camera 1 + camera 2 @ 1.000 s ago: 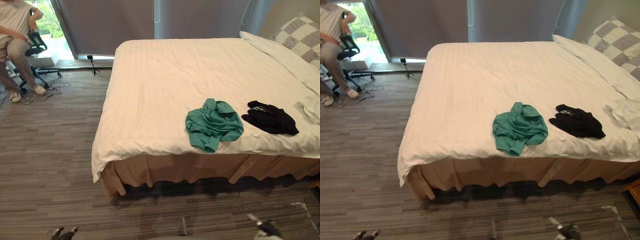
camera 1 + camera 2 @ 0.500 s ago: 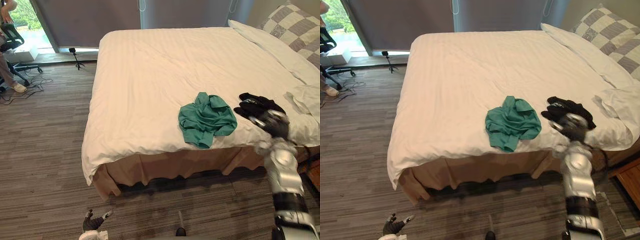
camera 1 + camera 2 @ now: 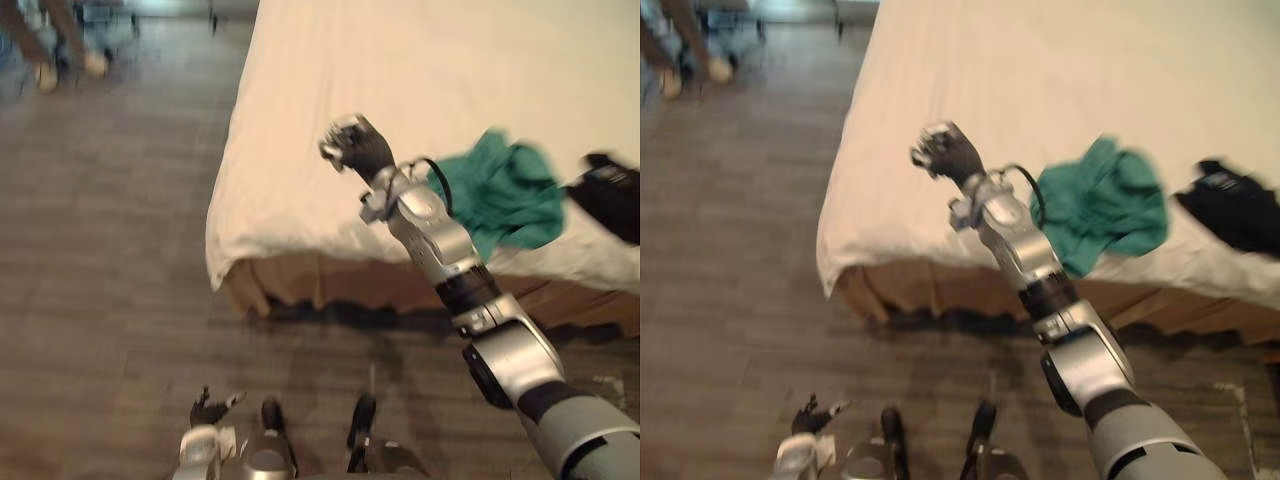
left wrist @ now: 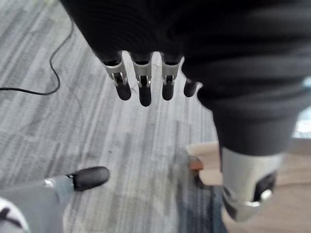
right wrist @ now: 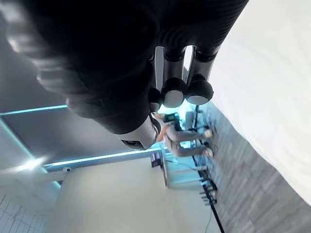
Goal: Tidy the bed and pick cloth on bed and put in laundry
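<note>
A crumpled green cloth [image 3: 505,195] lies near the front edge of the white bed [image 3: 330,60]. To its right a black cloth [image 3: 610,195] lies on the same sheet. My right hand [image 3: 355,150] is raised over the bed's front left part, to the left of the green cloth and apart from it. Its fingers [image 5: 175,92] are loosely bent and hold nothing. Down by the floor my left hand [image 3: 210,408] hangs with spread fingers [image 4: 141,90], and it is empty.
The bed's front left corner [image 3: 225,270] hangs over a tan skirt [image 3: 300,285]. Wood-look floor [image 3: 110,220] spreads to the left and in front. A person's legs and shoes [image 3: 60,45] show at the far left.
The camera has tipped down and moved nearer to the bed. My right arm has swung left from beside the black cloth to past the green cloth. Both cloths lie as before.
</note>
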